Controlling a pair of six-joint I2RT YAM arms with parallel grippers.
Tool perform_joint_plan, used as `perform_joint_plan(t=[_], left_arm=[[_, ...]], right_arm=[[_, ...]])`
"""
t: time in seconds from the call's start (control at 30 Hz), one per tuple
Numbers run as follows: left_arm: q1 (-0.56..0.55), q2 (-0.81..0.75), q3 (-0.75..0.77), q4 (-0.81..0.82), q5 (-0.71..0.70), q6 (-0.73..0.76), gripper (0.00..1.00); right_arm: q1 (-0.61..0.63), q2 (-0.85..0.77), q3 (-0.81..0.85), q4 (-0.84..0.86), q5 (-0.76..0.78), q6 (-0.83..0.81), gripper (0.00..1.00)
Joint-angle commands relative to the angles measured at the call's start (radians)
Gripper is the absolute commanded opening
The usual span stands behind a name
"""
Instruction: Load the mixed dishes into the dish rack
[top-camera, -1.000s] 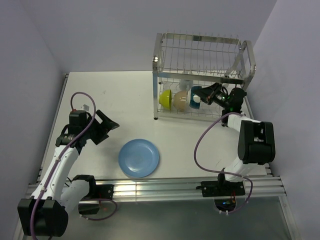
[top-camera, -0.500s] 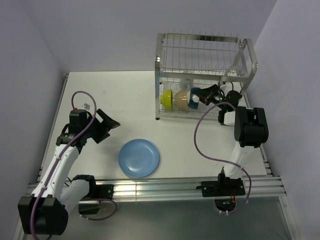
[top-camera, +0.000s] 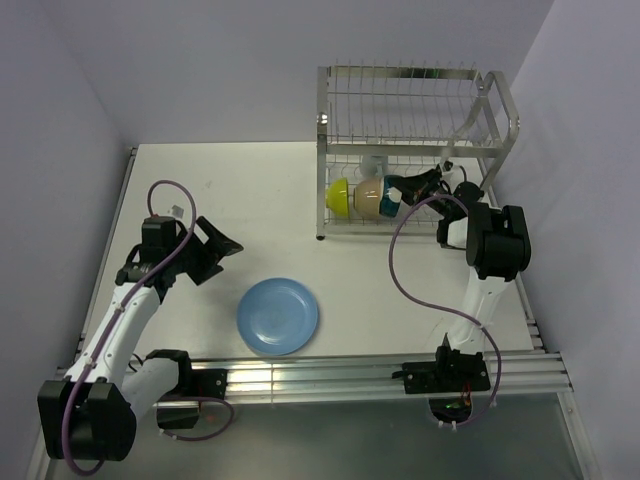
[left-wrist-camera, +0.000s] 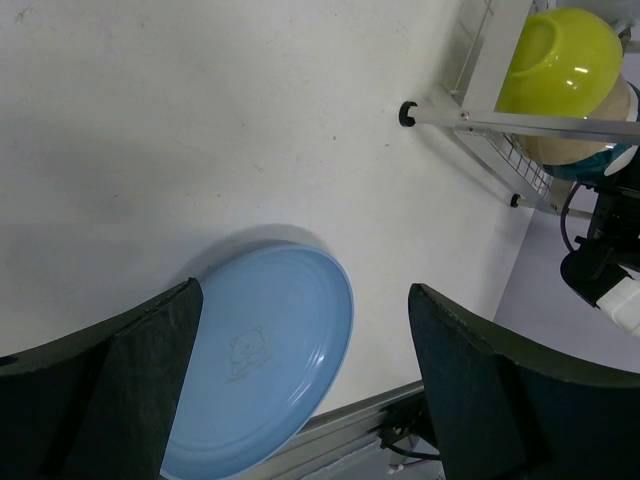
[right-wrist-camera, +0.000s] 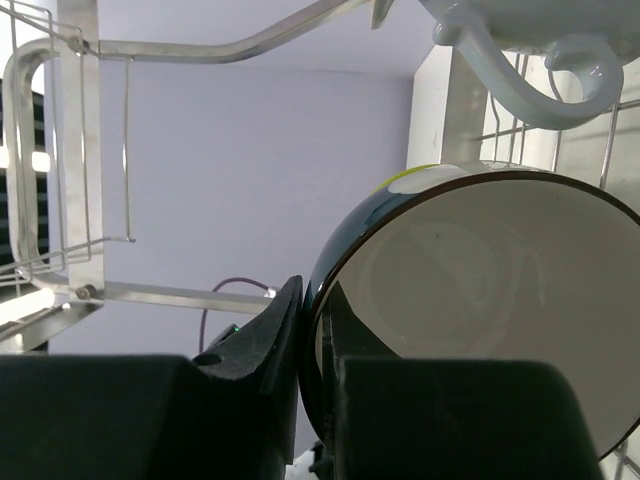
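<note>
The large blue plate (top-camera: 278, 316) lies flat on the table near the front; the left wrist view shows it (left-wrist-camera: 262, 352) below my fingers. My left gripper (top-camera: 222, 245) (left-wrist-camera: 305, 390) is open and empty, hovering left of the plate. The silver dish rack (top-camera: 400, 70) stands at the back right. On its lower tier, on edge, sit the lime-green bowl (top-camera: 338, 194), the cream bowl (top-camera: 368, 196) and the dark bowl with white inside (top-camera: 393, 198). My right gripper (top-camera: 410, 193) (right-wrist-camera: 318, 330) is shut on the dark bowl's rim (right-wrist-camera: 480, 300). The pale mug (top-camera: 374, 163) (right-wrist-camera: 520, 40) sits behind them.
The rack's chrome frame and wires (right-wrist-camera: 60, 150) surround my right gripper. A rack leg (left-wrist-camera: 470, 118) and the lime bowl (left-wrist-camera: 560, 60) show at the top right of the left wrist view. The table's front rail (top-camera: 330, 375) runs just beyond the plate.
My right arm has reached further into the lower tier with the dark bowl. The rack and its bowls have slid slightly to the right. The left arm has barely moved.
</note>
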Motion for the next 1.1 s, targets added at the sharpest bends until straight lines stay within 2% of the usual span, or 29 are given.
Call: perform_joint_plan(t=[0.0, 0.23, 0.33, 0.47, 0.6, 0.7, 1.07], left_arm=[[0.004, 0.005, -0.006, 0.059, 0.036, 0.006, 0.91], [0.004, 0.008, -0.008, 0.061, 0.048, 0.016, 0.91], [0.004, 0.005, -0.002, 0.058, 0.053, 0.02, 0.91], [0.004, -0.008, 0.0, 0.052, 0.056, 0.023, 0.91], [0.004, -0.011, 0.0, 0.044, 0.057, 0.029, 0.91], [0.004, -0.015, -0.003, 0.041, 0.06, 0.026, 0.91], [0.004, -0.052, 0.006, 0.016, 0.065, 0.016, 0.91]], right_arm=[[-0.025, -0.005, 0.012, 0.292, -0.006, -0.042, 0.0], [-0.026, -0.059, -0.005, 0.059, 0.027, -0.212, 0.0], [-0.026, -0.086, -0.015, -0.1, 0.052, -0.304, 0.13], [-0.026, -0.085, -0.025, -0.134, 0.07, -0.341, 0.18], [-0.023, -0.099, -0.045, -0.151, 0.081, -0.364, 0.37], [-0.022, -0.125, -0.054, -0.225, 0.097, -0.415, 0.46], [-0.009, -0.341, -0.062, -0.651, 0.227, -0.689, 0.62]])
